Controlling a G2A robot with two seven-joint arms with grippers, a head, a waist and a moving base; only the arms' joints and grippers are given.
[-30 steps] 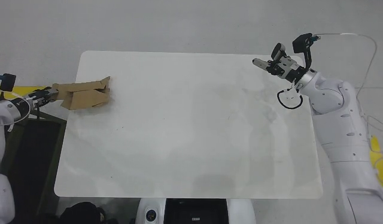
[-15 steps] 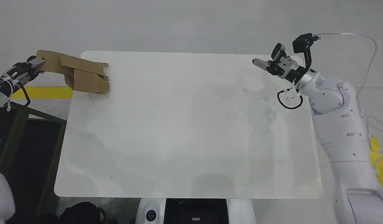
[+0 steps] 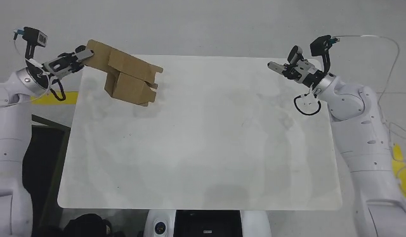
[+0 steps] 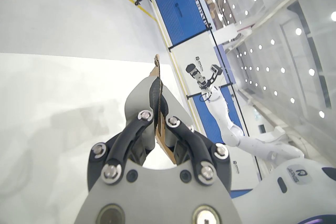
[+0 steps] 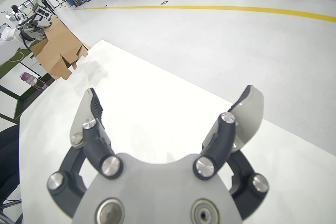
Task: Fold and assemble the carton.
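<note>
1. Left gripper (image 3: 87, 51), clamped on one edge of the carton (image 3: 130, 78), holds it over the far left corner of the table (image 3: 209, 154)
2. Carton half-opened; underside hidden from above
3. Right gripper (image 5: 170, 101), spread wide, empty, near the far right corner

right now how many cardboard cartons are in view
1. The partly folded cardboard carton hangs from the left gripper, which is shut on its edge, over the far left corner of the table. Nothing in view looks able to hide another.
</note>
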